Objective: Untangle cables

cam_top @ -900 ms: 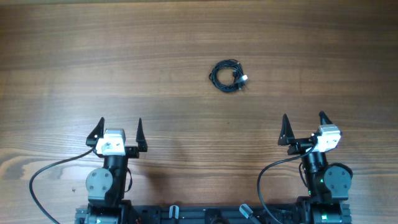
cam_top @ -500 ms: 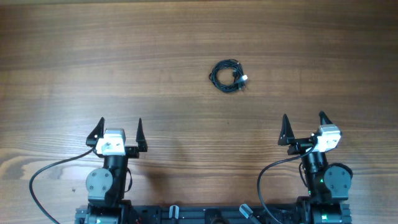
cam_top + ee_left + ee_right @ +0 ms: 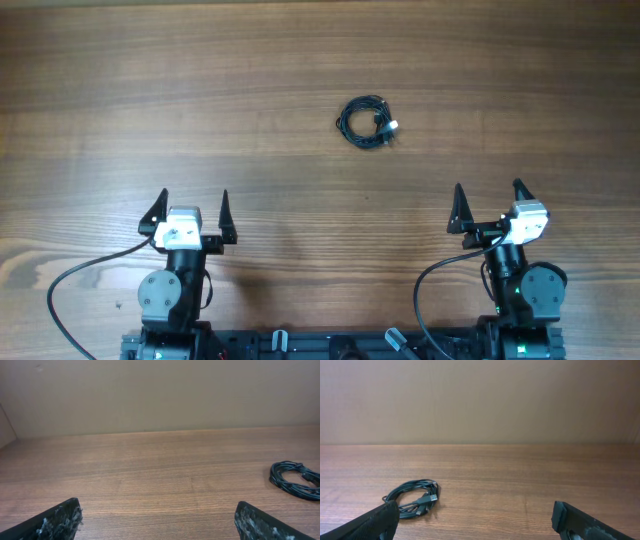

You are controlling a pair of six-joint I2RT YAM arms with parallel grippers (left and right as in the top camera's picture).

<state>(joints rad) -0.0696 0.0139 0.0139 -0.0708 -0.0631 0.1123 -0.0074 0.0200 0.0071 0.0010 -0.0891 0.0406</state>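
Observation:
The cables (image 3: 366, 121) lie wound in one small black coil on the wooden table, far of centre, with a white plug tip on the coil's right side. The left wrist view has the coil (image 3: 296, 479) at its right edge; the right wrist view has the coil (image 3: 414, 498) at lower left, plugs lying inside the loops. My left gripper (image 3: 193, 203) stands open near the front left, nothing between its fingers. My right gripper (image 3: 488, 198) is open too, near the front right, and empty. Both are well short of the coil.
Thin black arm cables (image 3: 70, 285) bow out in the air beside each arm at the front edge. A plain beige wall (image 3: 480, 400) rises behind the table's far edge.

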